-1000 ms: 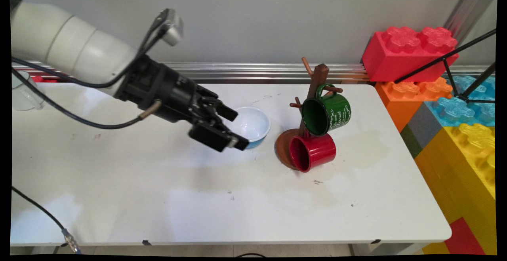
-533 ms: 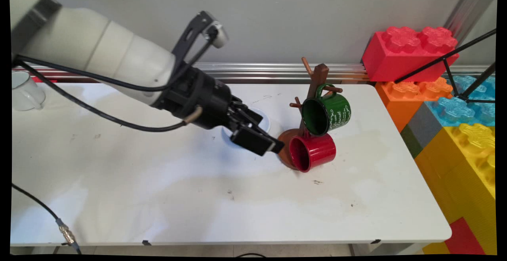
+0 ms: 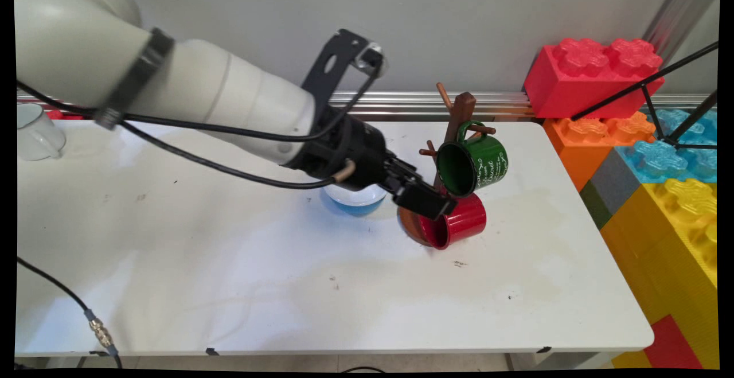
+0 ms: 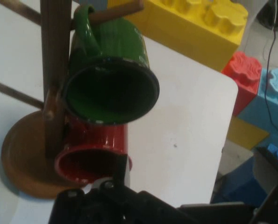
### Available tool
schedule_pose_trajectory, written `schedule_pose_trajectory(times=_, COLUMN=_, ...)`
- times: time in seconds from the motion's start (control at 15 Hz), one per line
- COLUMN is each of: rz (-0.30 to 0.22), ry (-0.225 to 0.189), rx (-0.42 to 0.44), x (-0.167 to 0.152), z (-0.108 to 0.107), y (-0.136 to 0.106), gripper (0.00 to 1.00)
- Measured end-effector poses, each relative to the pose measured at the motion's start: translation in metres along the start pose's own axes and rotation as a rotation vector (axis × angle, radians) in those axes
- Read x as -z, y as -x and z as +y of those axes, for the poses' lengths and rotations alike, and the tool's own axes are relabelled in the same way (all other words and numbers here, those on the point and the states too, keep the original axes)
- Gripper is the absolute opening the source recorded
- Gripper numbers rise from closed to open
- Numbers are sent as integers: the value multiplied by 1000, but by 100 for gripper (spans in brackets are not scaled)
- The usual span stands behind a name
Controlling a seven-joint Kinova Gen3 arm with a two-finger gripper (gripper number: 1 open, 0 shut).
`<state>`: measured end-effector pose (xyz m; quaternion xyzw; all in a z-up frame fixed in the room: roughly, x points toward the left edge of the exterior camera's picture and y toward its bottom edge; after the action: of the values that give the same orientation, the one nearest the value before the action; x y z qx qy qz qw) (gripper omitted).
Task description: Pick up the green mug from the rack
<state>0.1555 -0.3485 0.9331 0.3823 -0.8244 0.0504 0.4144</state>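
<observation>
Since the earlier frames the gripper (image 3: 430,201) has travelled rightward across the worktop (image 3: 229,263), past the blue bowl (image 3: 355,200), and now sits in the air by the mug tree, well higher than the red mug (image 3: 459,223). That mug hangs low on the brown wooden mug tree (image 3: 459,115), by the tree's round base. One black finger (image 4: 121,170) covers part of the red mug's rim in the hand view; the fingers are spread. A green mug (image 3: 476,163) hangs from a peg just above the red one. A white mug (image 3: 35,131) stands at the worktop's far left, and big toy bricks (image 3: 590,74) are stacked on the right.
</observation>
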Motion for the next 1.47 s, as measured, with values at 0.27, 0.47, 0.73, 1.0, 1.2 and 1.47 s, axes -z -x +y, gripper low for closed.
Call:
schedule_pose_trajectory(times=0.27, rz=29, ry=-5, rx=21, x=-28, z=2, y=-7, gripper=100)
schedule_pose_trajectory(times=0.47, rz=44, ry=-7, rx=33, x=-42, z=3, y=-11, gripper=100)
schedule_pose_trajectory(times=0.73, rz=67, ry=-4, rx=54, x=-64, z=3, y=-16, gripper=100)
schedule_pose_trajectory(times=1.0, rz=89, ry=-2, rx=77, x=-82, z=3, y=-20, gripper=100)
schedule_pose_trajectory(times=1.2, rz=101, ry=-3, rx=93, x=-92, z=3, y=-21, gripper=100)
schedule_pose_trajectory(times=1.47, rz=110, ry=-1, rx=108, x=-98, z=3, y=-22, gripper=100)
